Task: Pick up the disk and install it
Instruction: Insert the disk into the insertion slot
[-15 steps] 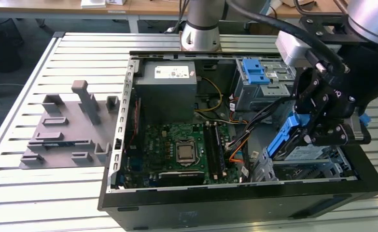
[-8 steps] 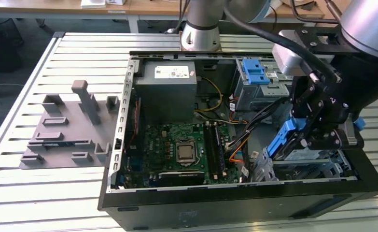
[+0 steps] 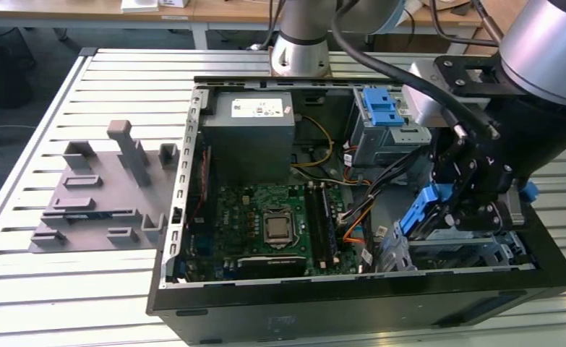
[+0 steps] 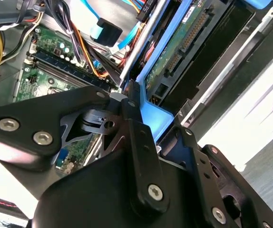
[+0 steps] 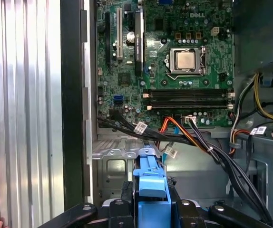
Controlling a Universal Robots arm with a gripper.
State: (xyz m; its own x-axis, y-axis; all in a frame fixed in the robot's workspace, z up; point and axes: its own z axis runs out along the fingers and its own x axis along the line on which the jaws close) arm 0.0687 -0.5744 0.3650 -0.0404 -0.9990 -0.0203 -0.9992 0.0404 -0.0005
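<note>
1. The gripper [image 3: 470, 213] is pinching the disk [image 3: 421, 210] by its edges. In the first wrist view the black fingers [image 5: 120, 211] are pressed up against either side of the blue rail [image 5: 149, 183], so I'd call that a firm clamp.
2. The disk stands on edge, tilted a bit, with its blue side rails facing out. My guess is that's so the rails can line up with the guides.
3. It's sitting at the mouth of the metal drive cage [image 3: 476, 253], at about 4 o'clock from the middle of the computer case [image 3: 360, 311] in the exterior view. It looks only partly in, not seated.
4. The orange and black cables [image 5: 193, 137] run close by the cage, so it's tight in there.
5. The motherboard [image 3: 273, 224] is around 8 o'clock and the power supply [image 3: 254, 137] around 10.
6. The grey fixture plate [image 3: 89, 202] sits out at 9 o'clock on the slatted table [image 3: 32, 289], right beside the case.
</note>
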